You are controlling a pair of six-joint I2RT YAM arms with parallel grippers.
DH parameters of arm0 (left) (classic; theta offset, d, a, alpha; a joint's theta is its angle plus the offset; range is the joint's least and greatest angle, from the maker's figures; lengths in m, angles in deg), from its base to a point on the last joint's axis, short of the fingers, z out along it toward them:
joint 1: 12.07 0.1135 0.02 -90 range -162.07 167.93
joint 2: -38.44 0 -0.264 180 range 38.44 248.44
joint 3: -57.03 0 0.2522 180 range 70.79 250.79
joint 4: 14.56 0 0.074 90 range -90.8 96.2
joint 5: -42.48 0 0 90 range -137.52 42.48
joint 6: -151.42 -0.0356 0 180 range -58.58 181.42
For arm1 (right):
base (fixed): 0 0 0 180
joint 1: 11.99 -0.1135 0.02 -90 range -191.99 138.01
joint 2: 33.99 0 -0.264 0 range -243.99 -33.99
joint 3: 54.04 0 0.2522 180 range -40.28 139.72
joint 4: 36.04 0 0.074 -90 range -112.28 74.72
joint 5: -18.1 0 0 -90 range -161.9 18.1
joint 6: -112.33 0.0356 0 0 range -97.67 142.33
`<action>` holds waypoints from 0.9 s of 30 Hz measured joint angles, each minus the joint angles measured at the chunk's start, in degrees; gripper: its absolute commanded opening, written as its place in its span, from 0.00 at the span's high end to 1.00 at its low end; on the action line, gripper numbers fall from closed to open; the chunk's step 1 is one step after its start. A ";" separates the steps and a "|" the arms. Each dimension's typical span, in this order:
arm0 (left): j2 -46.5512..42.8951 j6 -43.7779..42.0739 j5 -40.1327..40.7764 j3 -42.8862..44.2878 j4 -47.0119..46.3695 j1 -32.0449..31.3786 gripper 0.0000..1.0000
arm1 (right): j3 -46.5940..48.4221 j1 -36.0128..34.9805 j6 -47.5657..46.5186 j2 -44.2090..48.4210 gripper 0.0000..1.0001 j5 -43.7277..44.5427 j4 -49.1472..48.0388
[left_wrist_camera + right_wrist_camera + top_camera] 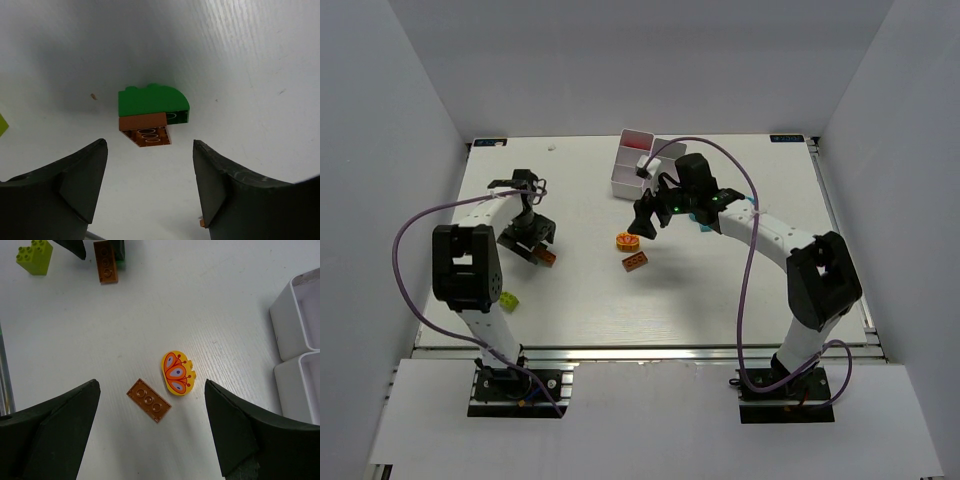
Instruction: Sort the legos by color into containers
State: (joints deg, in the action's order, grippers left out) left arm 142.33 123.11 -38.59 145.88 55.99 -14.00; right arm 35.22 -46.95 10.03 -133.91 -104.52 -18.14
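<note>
My left gripper (150,187) is open and empty, just short of a green rounded brick (152,102) joined to an orange-brown brick (147,131); the top view shows the gripper (528,242) at that stack (548,257). My right gripper (152,432) is open and empty above a yellow butterfly-printed brick (178,373) and a flat orange-brown brick (148,400). In the top view it (644,224) hovers over both bricks (627,241), (635,262). A lime brick (508,299) lies near the left arm. The white containers (636,166) stand at the back centre.
The right wrist view shows two container walls (295,322) at the right edge, the lime brick (34,256) and the left gripper's stack (106,261) at the top. A cyan brick (701,222) peeks from under the right arm. White walls enclose the table.
</note>
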 measured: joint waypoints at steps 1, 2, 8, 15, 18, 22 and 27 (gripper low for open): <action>0.83 -0.02 0.00 0.20 -0.02 -0.48 0.20 | 0.00 0.00 0.02 0.04 0.11 0.13 -0.02; 1.38 0.00 0.00 0.20 0.00 -0.87 0.20 | 0.00 0.00 0.04 0.13 0.11 0.26 -0.04; 2.58 0.02 0.26 0.79 0.22 -2.75 0.23 | -0.39 0.00 0.20 0.70 0.11 0.76 -0.85; 4.28 0.07 3.04 1.20 0.42 -4.02 0.28 | -0.42 0.07 0.33 1.31 0.11 0.96 -1.31; 4.66 0.04 4.66 1.20 0.96 -4.72 0.29 | -0.57 0.13 0.37 1.44 0.11 0.98 -1.38; 4.79 0.11 6.21 1.20 1.07 -5.42 0.33 | -1.38 0.31 0.57 2.03 0.11 0.98 -1.46; 6.71 0.35 7.78 1.20 1.07 -6.32 0.40 | -1.40 0.52 0.66 2.08 0.11 1.07 -1.64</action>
State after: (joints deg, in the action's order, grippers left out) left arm 149.04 123.46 -30.81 147.08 57.07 -20.32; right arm 33.83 -46.43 10.69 -131.83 -103.45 -19.78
